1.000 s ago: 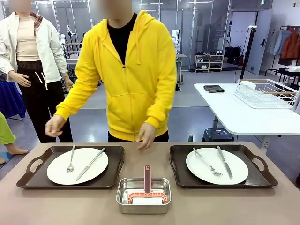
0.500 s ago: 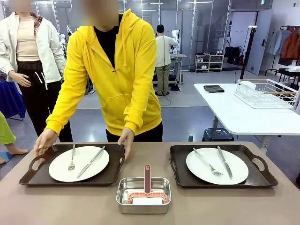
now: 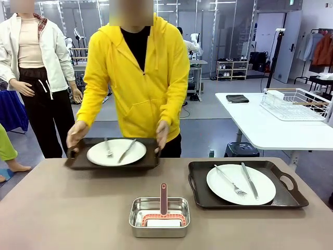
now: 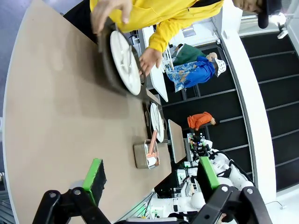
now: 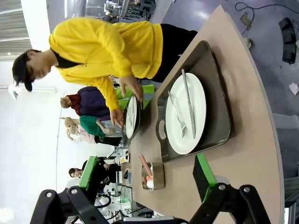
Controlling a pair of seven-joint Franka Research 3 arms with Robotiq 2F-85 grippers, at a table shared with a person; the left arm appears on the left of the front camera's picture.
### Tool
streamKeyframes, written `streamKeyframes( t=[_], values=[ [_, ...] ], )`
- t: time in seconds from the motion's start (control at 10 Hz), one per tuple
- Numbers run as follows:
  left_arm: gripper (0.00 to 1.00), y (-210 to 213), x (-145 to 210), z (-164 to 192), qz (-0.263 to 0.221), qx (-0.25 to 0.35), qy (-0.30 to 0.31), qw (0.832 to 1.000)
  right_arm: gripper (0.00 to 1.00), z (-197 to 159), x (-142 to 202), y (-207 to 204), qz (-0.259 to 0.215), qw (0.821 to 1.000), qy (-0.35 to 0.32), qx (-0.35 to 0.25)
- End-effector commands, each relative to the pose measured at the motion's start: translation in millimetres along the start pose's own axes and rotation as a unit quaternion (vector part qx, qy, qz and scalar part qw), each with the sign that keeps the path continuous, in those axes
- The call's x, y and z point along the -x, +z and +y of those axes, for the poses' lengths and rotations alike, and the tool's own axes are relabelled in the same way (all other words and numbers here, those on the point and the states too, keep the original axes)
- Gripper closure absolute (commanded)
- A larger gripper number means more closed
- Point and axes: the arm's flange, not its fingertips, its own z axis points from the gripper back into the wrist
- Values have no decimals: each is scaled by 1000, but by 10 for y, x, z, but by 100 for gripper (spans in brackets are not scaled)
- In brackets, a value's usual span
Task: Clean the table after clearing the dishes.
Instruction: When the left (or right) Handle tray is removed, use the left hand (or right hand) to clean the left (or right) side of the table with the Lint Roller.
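Observation:
A person in a yellow hoodie holds one dark brown tray point(image 3: 78, 159) by both handles, lifted at the far edge of the table point(image 3: 67, 208). On it lies a white plate point(image 3: 116, 152) with a fork and knife. The other tray point(image 3: 200, 183) rests on the table at the right with its plate point(image 3: 241, 184) and cutlery. The left wrist view has the lifted plate point(image 4: 125, 56) at the top; my left gripper point(image 4: 150, 170) is open and holds nothing. My right gripper point(image 5: 145, 171) is open too, well short of the resting plate point(image 5: 187, 114).
A small steel pan point(image 3: 159, 216) with a red-handled brush point(image 3: 163, 199) sits near the table's front middle. A white side table point(image 3: 260, 127) with a wire rack point(image 3: 296, 104) stands off to the right.
The person gripped the left tray by its handles and lifted it off the table, drawing it toward their body. The right tray and pan have not moved.

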Motion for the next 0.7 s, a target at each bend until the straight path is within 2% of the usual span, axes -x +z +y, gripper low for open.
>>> streamKeyframes(
  t=[0.0, 0.2, 0.4, 0.5, 0.6],
  values=[
    [0, 42, -2, -6, -3, 2, -8, 1000, 0, 10, -4, 23, -2, 1000, 2, -6],
    [0, 0, 0, 0, 0, 0, 0, 1000, 0, 10, -4, 23, -2, 1000, 2, -6],
    [0, -567, -207, -730, 83, -20, -138, 987, 0, 10, -4, 23, -2, 1000, 2, -6],
    [0, -944, -285, -1139, 117, -22, -190, 975, 0, 10, -4, 23, -2, 1000, 2, -6],
    [0, -1385, -316, -1526, 168, -48, -242, 954, 0, 10, -4, 23, -2, 1000, 2, -6]
  ],
)
